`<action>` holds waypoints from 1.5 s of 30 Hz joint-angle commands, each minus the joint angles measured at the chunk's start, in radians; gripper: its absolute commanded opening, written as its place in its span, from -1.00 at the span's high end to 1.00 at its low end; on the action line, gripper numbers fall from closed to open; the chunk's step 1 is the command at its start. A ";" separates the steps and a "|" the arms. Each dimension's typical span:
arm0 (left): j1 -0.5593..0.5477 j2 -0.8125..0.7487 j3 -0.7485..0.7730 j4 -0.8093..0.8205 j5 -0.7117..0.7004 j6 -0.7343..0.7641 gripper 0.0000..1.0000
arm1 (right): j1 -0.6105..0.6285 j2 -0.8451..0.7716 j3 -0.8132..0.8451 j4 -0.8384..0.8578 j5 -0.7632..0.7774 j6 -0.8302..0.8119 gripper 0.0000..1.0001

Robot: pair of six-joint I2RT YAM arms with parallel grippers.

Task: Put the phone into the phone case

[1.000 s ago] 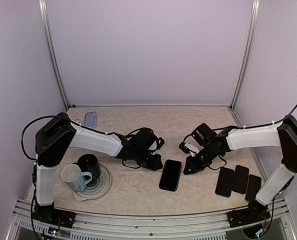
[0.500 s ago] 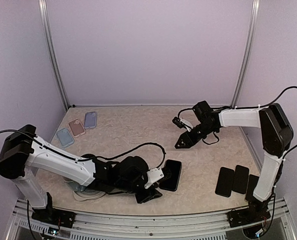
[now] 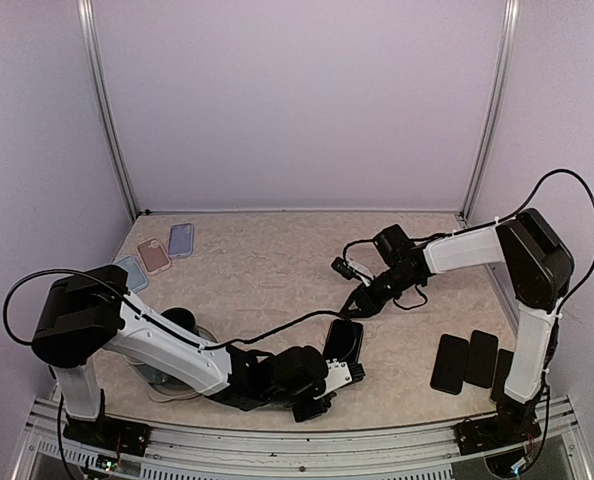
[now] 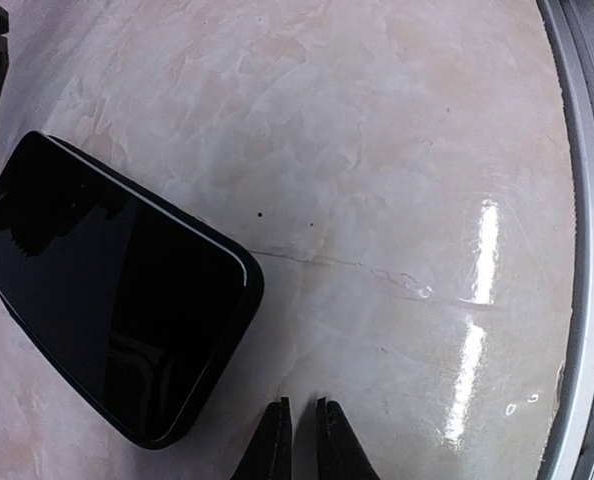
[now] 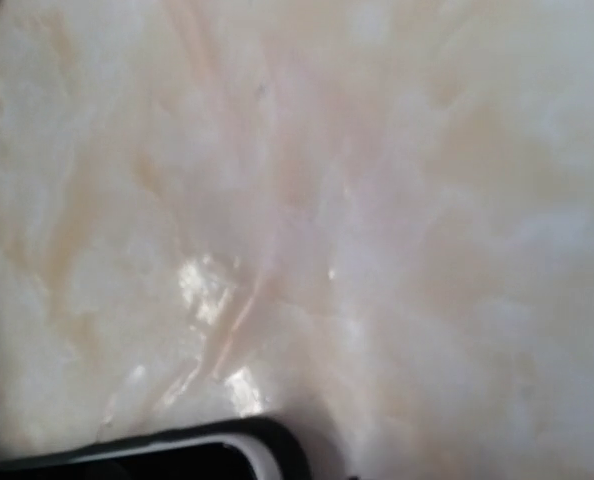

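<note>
Near the front-centre of the table [image 3: 267,265], the phone [image 3: 344,338] lies flat and screen-up, in almost the same place as a second ago; it has not been lifted. Both arms have repositioned around it. The left gripper [image 3: 345,375], which a second ago sat at the phone's left side in mid-table, has swung down along the near edge. It now sits low beside the phone's near end and points to the right. The left wrist view shows its fingertips [image 4: 275,445] drawn almost together with only a slit between them, gripping nothing, and the phone [image 4: 112,300] lies apart to their far-left. The right gripper [image 3: 360,303] pulled away toward the far side half a second ago and has since returned to the phone's far end. Its fingers do not show in its own blurred view, so its state cannot be told; only a dark, light-rimmed edge [image 5: 207,448], probably the phone, crosses the bottom there. Three pastel cases [image 3: 155,255], two of them uncovered when the left arm moved, lie at the far left, well apart from the phone. Assessment: insertion has not begun. The arms appear to be bracketing the phone end to end, and a case must be brought to it, or it to a case.
</note>
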 commanded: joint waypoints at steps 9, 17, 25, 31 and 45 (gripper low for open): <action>0.022 0.125 0.105 -0.032 0.006 -0.014 0.76 | 0.105 0.006 -0.195 0.200 0.058 0.129 0.78; 0.041 0.136 0.122 -0.058 -0.014 -0.060 0.76 | 0.116 -0.013 -0.339 0.225 -0.001 0.225 0.86; 0.033 0.143 0.195 -0.045 0.044 -0.070 0.76 | 0.151 -0.077 -0.333 0.176 0.061 0.207 0.77; 0.010 0.105 0.238 -0.056 0.124 -0.065 0.73 | 0.084 -0.085 -0.134 0.091 0.179 0.196 0.52; 0.348 -0.169 0.134 -0.085 0.318 -0.358 0.57 | 0.019 -0.286 -0.143 0.015 0.451 0.499 0.25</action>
